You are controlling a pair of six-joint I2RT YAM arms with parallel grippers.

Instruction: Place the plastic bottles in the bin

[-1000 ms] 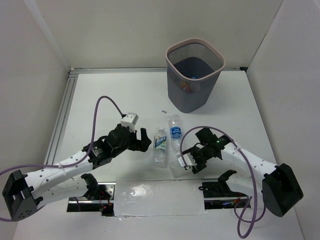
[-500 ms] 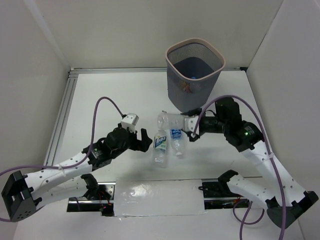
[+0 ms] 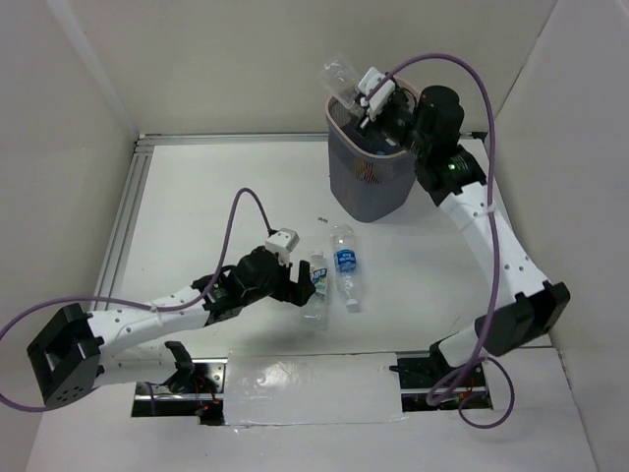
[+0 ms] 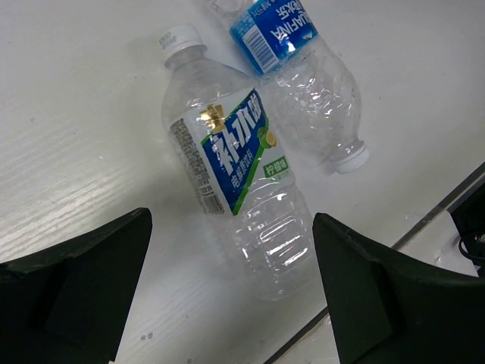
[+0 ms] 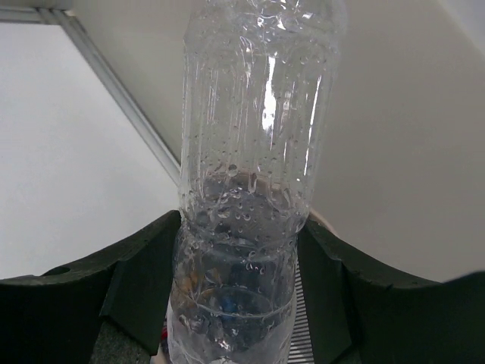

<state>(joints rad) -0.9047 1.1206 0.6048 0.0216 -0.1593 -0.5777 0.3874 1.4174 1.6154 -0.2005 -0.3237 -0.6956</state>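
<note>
My right gripper point(image 3: 360, 96) is shut on a clear unlabelled bottle point(image 3: 341, 75), held above the far-left rim of the dark mesh bin point(image 3: 366, 182); in the right wrist view the bottle point(image 5: 254, 182) stands between my fingers point(image 5: 136, 280). Two bottles lie on the table: one with a green-white-blue label point(image 3: 314, 282) and one with a blue label point(image 3: 344, 264). My left gripper point(image 3: 292, 292) is open, just left of the green-white bottle; in the left wrist view that bottle point(image 4: 235, 174) lies between and ahead of my spread fingers point(image 4: 83, 280), the blue-labelled one point(image 4: 303, 68) beyond it.
Bottles lie inside the bin, seen through the mesh point(image 3: 371, 169). A metal rail point(image 3: 123, 221) runs along the left and back table edges. White walls enclose the table. A taped strip point(image 3: 314, 388) lies at the near edge between the arm bases.
My right arm has lifted the clear bottle from the table up over the bin's rim. My left gripper has moved right, closer to the green-white bottle.
</note>
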